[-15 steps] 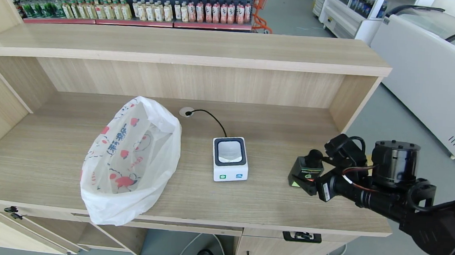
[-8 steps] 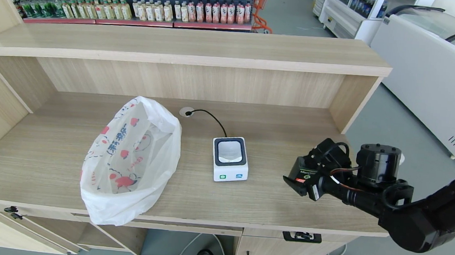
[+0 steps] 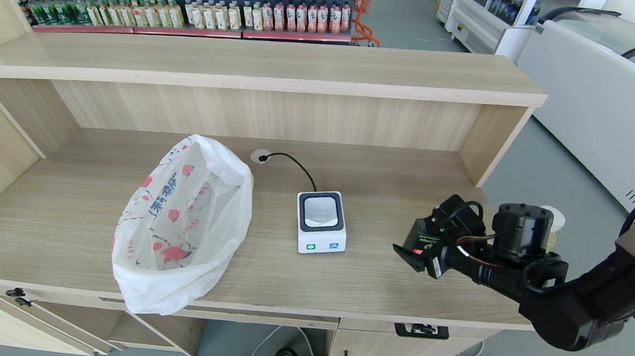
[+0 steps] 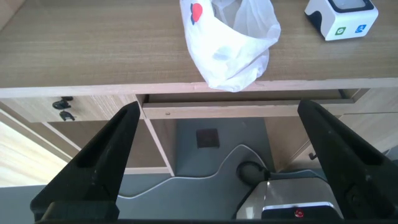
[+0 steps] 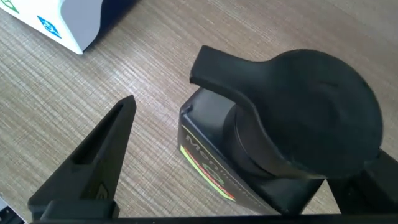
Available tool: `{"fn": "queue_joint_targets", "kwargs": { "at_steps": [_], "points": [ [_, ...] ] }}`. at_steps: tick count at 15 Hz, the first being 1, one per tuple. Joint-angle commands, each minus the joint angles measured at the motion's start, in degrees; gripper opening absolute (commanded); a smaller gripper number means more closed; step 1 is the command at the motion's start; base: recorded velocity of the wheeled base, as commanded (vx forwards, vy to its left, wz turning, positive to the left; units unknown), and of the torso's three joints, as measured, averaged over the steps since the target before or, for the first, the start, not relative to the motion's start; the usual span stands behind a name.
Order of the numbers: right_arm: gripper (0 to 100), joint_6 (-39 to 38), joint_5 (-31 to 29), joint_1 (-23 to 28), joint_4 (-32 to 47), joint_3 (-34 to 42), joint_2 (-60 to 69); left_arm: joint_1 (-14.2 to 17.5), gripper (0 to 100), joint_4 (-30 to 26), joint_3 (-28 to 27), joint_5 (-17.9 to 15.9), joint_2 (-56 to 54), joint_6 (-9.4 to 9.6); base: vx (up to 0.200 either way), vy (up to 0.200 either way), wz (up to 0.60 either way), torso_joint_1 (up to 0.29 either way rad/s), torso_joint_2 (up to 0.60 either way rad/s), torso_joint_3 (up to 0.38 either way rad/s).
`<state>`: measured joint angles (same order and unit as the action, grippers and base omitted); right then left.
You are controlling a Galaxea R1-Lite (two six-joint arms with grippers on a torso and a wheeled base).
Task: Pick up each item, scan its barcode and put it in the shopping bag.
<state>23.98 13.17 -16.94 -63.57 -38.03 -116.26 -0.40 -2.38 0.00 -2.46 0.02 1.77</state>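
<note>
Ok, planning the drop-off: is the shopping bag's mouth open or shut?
Open: the shopping bag gapes wide, its inside plainly visible.

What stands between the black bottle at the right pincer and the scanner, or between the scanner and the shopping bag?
Nothing visible does. The right pincer is open and straddles the black bottle. Only bare counter lies between the bottle and the scanner, and likewise from the scanner to the shopping bag.
</note>
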Motion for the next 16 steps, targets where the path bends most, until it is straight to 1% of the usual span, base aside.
{"fn": "queue_joint_targets", "kwargs": {
  "at_steps": [1,2,3,5,10,13,15,16],
  "points": [
    [100,0.02,0.02,0.33,-1.9,-0.2,-1.78,-0.04,100,0.0,0.0,0.0,-0.02,-0.01,0.0,0.0,0.0,0.0,0.0,0.0],
    [100,0.02,0.02,0.33,-3.14,-0.37,-2.39,-0.04,100,0.0,0.0,0.0,-0.02,-0.01,0.0,0.0,0.0,0.0,0.0,0.0],
    [0,0.02,0.02,0.25,-3.84,-0.64,-3.01,-0.04,100,0.0,0.0,0.0,-0.02,-0.01,0.0,0.0,0.0,0.0,0.0,0.0],
    [0,-0.16,0.02,-0.19,-5.42,-0.73,-3.97,-0.04,100,0.0,0.0,0.0,-0.02,-0.01,0.0,0.0,0.0,0.0,0.0,0.0],
    [0,-1.13,-0.07,-0.72,-5.51,-0.37,-2.83,-0.04,100,0.0,0.0,0.0,-0.02,-0.01,0.0,0.0,0.0,0.0,0.0,0.0],
    [0,-5.35,-0.51,-1.51,-4.72,0.07,3.85,-0.04,100,0.0,0.0,0.0,-0.02,-0.01,0.0,0.0,0.0,0.0,0.0,0.0],
    [0,-6.58,-0.51,-0.55,-2.34,2.18,12.64,-0.04,100,0.0,0.0,0.0,-0.02,-0.01,0.0,0.0,0.0,0.0,0.0,0.0],
    [0,-6.14,-0.51,0.25,0.03,3.67,17.12,0.05,100,0.0,0.0,0.0,-0.02,-0.01,0.0,0.0,0.0,0.0,0.0,0.0]
  ]
}}
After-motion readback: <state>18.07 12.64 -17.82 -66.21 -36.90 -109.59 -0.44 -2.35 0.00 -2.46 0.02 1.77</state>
